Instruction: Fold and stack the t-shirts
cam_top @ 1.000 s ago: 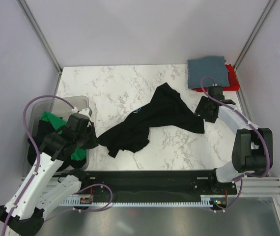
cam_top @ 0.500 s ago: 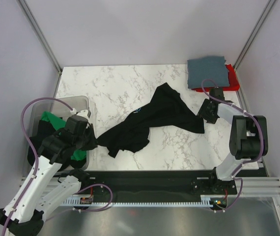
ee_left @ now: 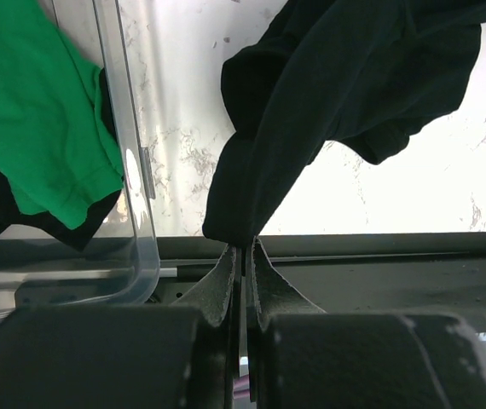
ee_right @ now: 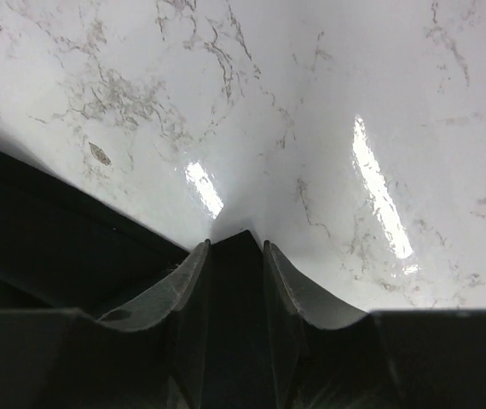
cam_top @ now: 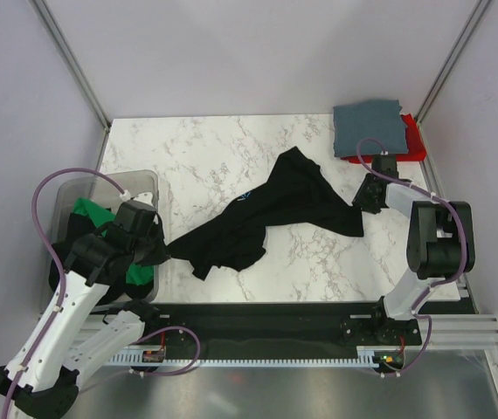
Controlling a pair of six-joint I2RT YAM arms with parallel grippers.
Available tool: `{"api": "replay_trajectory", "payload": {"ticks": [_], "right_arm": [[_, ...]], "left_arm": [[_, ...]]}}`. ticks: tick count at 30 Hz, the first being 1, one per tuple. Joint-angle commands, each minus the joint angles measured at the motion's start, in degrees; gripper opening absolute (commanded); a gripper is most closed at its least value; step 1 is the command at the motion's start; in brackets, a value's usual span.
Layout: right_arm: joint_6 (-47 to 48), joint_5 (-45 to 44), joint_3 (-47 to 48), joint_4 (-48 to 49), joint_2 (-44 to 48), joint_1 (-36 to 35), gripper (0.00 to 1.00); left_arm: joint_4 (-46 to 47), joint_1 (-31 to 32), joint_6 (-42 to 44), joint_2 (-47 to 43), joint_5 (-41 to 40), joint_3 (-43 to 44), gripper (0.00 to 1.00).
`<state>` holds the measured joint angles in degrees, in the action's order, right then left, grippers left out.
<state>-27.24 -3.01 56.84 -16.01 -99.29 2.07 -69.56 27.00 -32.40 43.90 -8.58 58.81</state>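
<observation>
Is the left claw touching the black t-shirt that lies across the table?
Touching. The left wrist view shows the left claw shut on an edge of the black t-shirt, pinched between its fingertips.

I see my left arm (cam_top: 65, 305) angled forward and rightward with the left pincer (ee_left: 243, 249) pinched tight on the shirt (ee_left: 328, 94), while my right arm (cam_top: 437, 240) doubles back at its elbow, wrist low, the right pincer (ee_right: 234, 245) with jaws partly apart astride that shirt's corner.

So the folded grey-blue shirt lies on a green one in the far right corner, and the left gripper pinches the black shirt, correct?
Not green: the top view shows the grey-blue shirt lying on a red shirt. The left gripper does pinch the black shirt.
</observation>
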Motion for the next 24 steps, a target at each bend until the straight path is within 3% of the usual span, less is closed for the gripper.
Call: {"api": "replay_trajectory", "payload": {"ticks": [1,8,14,18,24], "right_arm": [[-0.4,1.6,-1.4,1.2,-1.1,0.1,0.37],[-0.5,2.8,-2.3,1.8,-0.5,0.1,0.00],[-1.4,4.8,-1.0,-3.3,7.5,0.1,0.00],[-2.2,4.3,4.2,-10.5,15.9,0.1,0.00],[-2.1,7.1,20.4,-22.0,25.4,0.1,0.00]], "left_arm": [[-0.2,-0.1,-2.0,-0.7,-0.8,-0.2,0.02],[0.0,-0.2,-1.8,0.2,-1.0,0.3,0.02],[0.2,-0.2,-1.2,2.1,-0.8,5.2,0.02],[-0.8,-0.2,0.2,5.6,-1.4,14.8,0.02],[-4.1,-0.2,2.9,13.9,-2.2,39.0,0.02]]}}
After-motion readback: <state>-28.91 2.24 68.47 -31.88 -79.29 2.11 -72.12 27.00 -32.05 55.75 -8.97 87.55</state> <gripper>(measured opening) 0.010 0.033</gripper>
